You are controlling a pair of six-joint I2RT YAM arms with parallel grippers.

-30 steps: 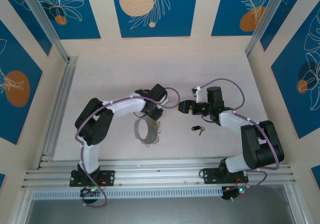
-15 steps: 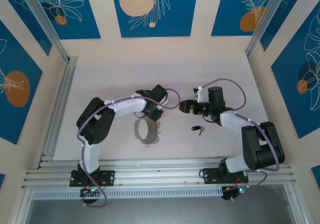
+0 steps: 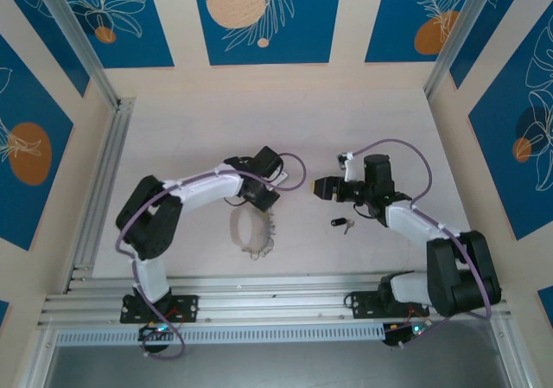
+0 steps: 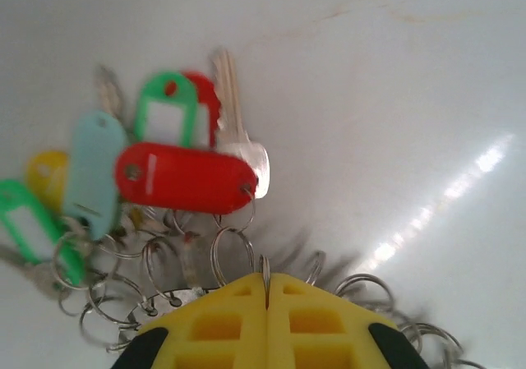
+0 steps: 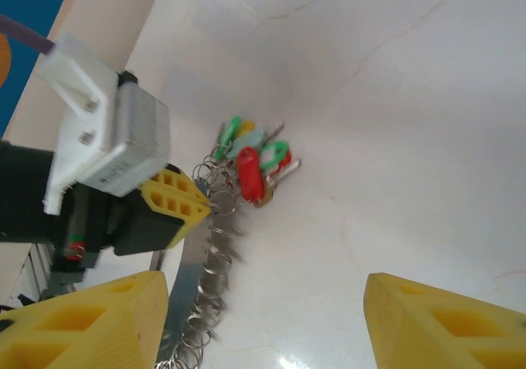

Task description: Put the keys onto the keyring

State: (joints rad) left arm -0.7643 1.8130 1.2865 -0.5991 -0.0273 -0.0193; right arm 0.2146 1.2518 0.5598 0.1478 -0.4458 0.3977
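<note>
At the middle of the worktop (image 3: 190,129), the keyring (image 3: 257,250) is pinched by its thin rim in the fully closed left end effector (image 4: 265,285). The right end effector (image 5: 263,320) is held partly open and empty. A black key (image 3: 340,225) is seen lying near it, apart from the keyring.
</note>
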